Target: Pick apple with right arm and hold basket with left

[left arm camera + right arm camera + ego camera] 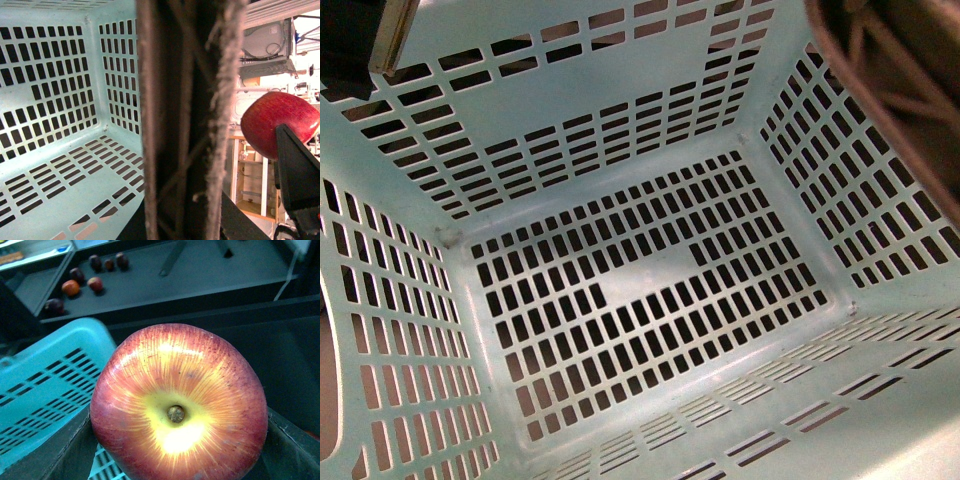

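Observation:
The front view looks down into the pale mint-green basket (pixel 650 290), whose slotted floor holds nothing. Its brown ribbed swing handle (pixel 900 90) crosses the top right corner. In the left wrist view that handle (pixel 185 120) fills the middle at very close range, with my left gripper (pixel 185 215) shut on it and its fingers mostly hidden. The red apple (pixel 177 405), with a yellow blush round its stem, sits between the dark fingers (pixel 292 450) of my right gripper (pixel 180 467), which is shut on it. The apple (pixel 277 122) hangs outside the basket, beside the handle.
Behind the apple lies a dark table (pixel 200 280) with several small fruits (pixel 80 280) at its far end. The basket's rim (pixel 45 385) is just beside and below the apple. A wooden shelf unit (pixel 255 195) stands in the background. A dark object (pixel 370 40) overhangs the basket's far left corner.

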{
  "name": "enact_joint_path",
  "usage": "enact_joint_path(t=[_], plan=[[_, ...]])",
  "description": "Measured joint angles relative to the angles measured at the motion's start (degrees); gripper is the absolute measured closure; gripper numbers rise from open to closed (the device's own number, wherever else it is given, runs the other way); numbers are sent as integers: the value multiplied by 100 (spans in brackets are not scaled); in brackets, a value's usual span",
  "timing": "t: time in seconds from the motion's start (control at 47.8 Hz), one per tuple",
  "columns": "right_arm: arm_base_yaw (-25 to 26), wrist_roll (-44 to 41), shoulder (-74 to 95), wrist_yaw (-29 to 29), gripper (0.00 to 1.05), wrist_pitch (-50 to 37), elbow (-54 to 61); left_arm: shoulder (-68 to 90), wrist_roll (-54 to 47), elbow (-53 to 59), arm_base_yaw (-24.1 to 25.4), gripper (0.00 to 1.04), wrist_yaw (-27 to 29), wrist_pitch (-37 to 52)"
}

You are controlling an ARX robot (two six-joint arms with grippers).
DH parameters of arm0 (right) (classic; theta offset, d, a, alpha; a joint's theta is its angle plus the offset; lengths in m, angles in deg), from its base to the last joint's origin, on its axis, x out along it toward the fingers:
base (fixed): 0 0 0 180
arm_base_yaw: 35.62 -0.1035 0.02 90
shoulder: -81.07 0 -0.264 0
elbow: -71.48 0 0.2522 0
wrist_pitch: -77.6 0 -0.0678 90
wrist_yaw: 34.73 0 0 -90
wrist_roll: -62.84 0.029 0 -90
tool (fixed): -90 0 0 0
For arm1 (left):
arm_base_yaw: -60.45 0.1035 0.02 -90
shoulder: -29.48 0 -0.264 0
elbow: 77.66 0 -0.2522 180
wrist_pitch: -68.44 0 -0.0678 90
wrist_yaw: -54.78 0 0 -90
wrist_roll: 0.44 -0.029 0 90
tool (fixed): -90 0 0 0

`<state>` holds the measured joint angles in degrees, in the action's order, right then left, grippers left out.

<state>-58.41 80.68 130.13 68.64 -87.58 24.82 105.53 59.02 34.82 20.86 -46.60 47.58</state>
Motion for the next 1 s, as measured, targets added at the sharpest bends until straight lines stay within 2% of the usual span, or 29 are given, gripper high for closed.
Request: enact_joint_path(t=[0.146,0.314,0.481,0.586,0.795,1.004], plan=[[-719,170,385,229,25,-192,37,0,0,0,0,98,0,0],[-1023,275,691,496,25,-208,129,0,-2,0,0,98,2,0],[-999,365,678,664,7,-190,166,0,-2,0,0,98,0,0],[-903,363,472,887,9,-155,168,0,-2,0,0,98,0,0],[-363,328,-402,1858,9,57,330,13,-90,24,0,98,26,0],[-297,310,-527,1878,9,68,358,11,-59,24,0,98,-22,0]])
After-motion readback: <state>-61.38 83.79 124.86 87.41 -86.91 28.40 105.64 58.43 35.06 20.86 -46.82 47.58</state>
